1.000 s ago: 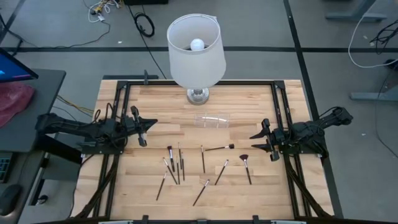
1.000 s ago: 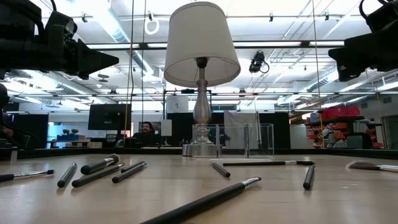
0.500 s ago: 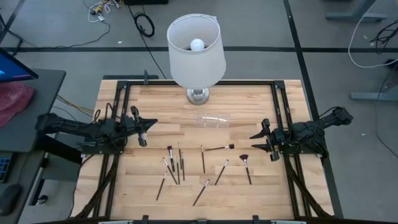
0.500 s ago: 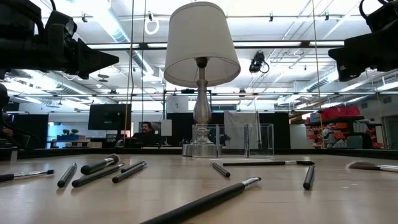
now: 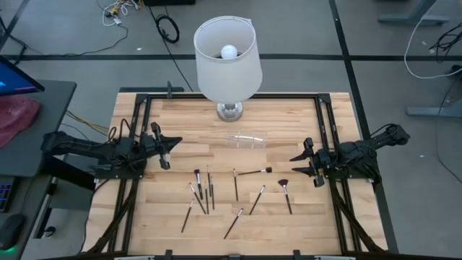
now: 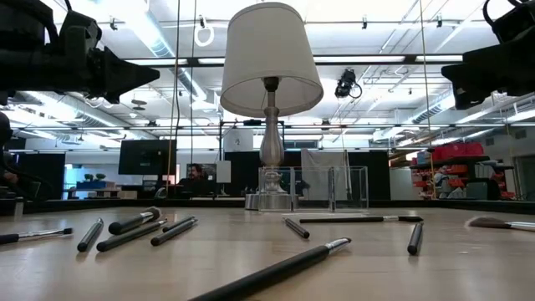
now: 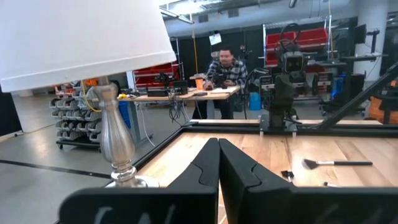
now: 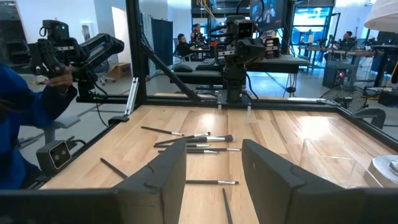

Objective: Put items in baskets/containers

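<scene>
Several thin makeup brushes (image 5: pixel 209 193) lie flat and scattered on the wooden table between the arms; they also show in the right wrist view (image 8: pixel 186 140). A fan-shaped brush (image 5: pixel 286 193) lies toward the right. The small clear box (image 5: pixel 245 139) stands on the table in front of the lamp and looks empty. My left gripper (image 5: pixel 177 142) hovers shut and empty at the table's left; its fingers meet in the left wrist view (image 7: pixel 218 142). My right gripper (image 5: pixel 293 165) hovers open and empty at the table's right, with a clear gap in the right wrist view (image 8: pixel 213 144).
A tall lamp with a white shade (image 5: pixel 228 54) stands at the far middle of the table, right behind the clear box. A black frame (image 5: pixel 325 115) runs round the table. A person (image 7: pixel 225 74) sits at a bench beyond the table; a blue sleeve (image 8: pixel 18 112) shows nearby.
</scene>
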Controlling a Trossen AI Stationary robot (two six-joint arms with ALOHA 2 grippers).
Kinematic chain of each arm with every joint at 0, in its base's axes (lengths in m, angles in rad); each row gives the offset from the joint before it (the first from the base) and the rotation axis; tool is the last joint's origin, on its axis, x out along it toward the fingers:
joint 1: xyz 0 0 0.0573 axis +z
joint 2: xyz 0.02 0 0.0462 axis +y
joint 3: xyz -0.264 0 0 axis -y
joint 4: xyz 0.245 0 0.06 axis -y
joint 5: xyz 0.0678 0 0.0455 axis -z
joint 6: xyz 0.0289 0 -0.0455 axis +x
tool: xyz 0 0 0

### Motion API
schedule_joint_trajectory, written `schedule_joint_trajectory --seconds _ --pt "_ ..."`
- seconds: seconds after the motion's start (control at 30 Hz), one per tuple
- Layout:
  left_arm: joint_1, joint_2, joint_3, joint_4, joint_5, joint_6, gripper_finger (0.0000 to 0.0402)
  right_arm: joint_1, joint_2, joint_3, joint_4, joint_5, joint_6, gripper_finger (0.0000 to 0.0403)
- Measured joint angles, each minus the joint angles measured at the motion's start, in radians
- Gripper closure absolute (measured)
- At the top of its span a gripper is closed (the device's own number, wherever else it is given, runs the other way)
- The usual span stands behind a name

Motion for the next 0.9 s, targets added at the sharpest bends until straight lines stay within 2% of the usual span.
schedule_joint_trajectory --seconds 0.63,0.77,0.9 --pt "0.0 0.0 0.0 -0.004 -0.006 0.038 0.0396 0.0 0.0 0.0 0.0 0.0 0.0 0.0243" --pt "0.0 0.0 0.019 -0.006 0.005 0.04 0.0372 0.0 0.0 0.0 0.0 0.0 0.0 0.0243" --pt "0.0 0.0 0.069 -0.006 0.075 0.084 0.0337 0.0 0.0 0.0 0.0 0.0 0.0 0.0243"
